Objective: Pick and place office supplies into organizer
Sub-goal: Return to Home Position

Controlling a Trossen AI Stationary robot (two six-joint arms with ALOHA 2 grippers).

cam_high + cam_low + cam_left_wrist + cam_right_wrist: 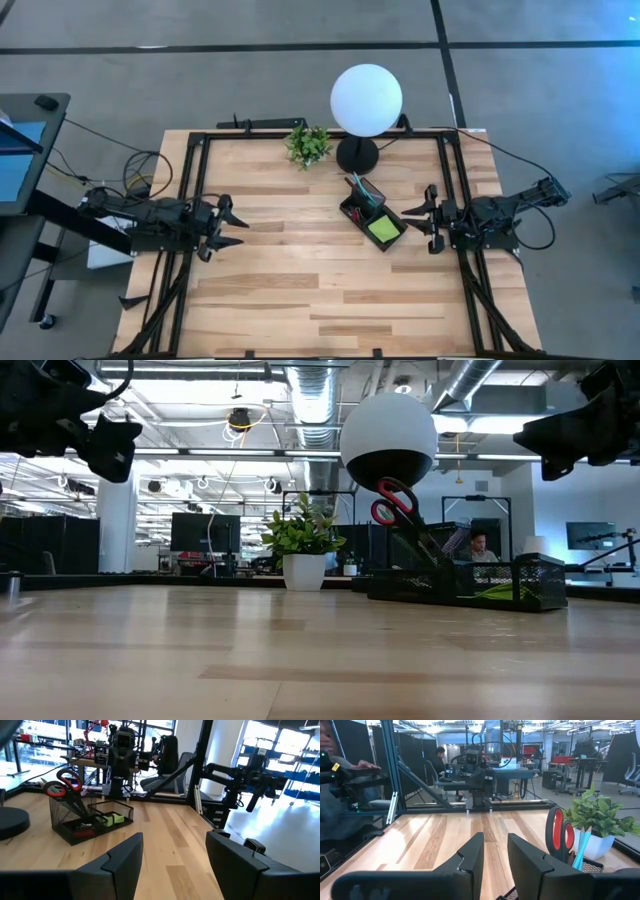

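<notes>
From above, the pale plank-topped wooden table (300,290) carried the small black mesh desk organizer (358,213) right of centre, just in front of the black round base of the white globe lamp (366,98). A lime-green sticky-note pad (384,229) lay in its front compartment, and red-handled scissors (371,191) stood in its back section. A small green potted plant (308,145) sat beside the lamp. The left gripper (235,222) hung at the table's left edge with its fingers spread, holding nothing. The right gripper (416,218) hung just right of the organizer, apart from it, also parted and empty.

At table height, the organizer (470,585) rested flat on the wood, right of the plant's white pot (304,572). The scissors (397,500) leaned out of its taller end, handles up, in front of the lamp. Both arms showed only as dark shapes at the upper corners. A person (480,546) sat far behind.

Past the left wrist, the left gripper (175,865) stood wide open over bare wood. The organizer (67,822) was well ahead, with the scissors (62,785) upright in it and the pad (112,819) in the low tray.

Past the right wrist, the right gripper (495,860) showed a narrower gap with nothing in it. The scissors (559,834) and thin teal pens (580,852) rose from the organizer close beside it.
</notes>
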